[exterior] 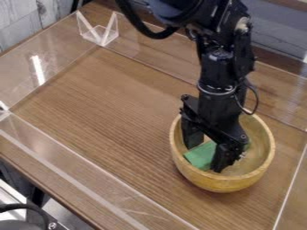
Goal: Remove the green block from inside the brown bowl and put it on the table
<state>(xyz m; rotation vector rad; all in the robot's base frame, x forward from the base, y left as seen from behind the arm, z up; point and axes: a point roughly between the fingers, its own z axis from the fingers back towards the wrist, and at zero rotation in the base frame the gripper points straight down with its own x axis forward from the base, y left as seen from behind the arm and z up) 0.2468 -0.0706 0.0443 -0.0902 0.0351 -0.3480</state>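
Single view. Camera sits high, off one corner of the table [108, 99], looking obliquely down across it at medium range. Far edge and clear plastic walls [96, 29] in frame; near-right corner region nearest the lens.

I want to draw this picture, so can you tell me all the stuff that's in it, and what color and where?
green block: one, bright green, lying inside the bowl, between the gripper's fingers
brown bowl: one, light tan wood, on the table toward the lower right
table: one, brown wood grain, filling most of the view
clear plastic walls: see-through and shiny, standing along the table's edges
clear plastic stand: one, see-through, V-shaped, at the far top left edge
robot arm: one, black, coming down from the top of the picture over the bowl
gripper: one, black, pointing down into the bowl, jaws open on either side of the block
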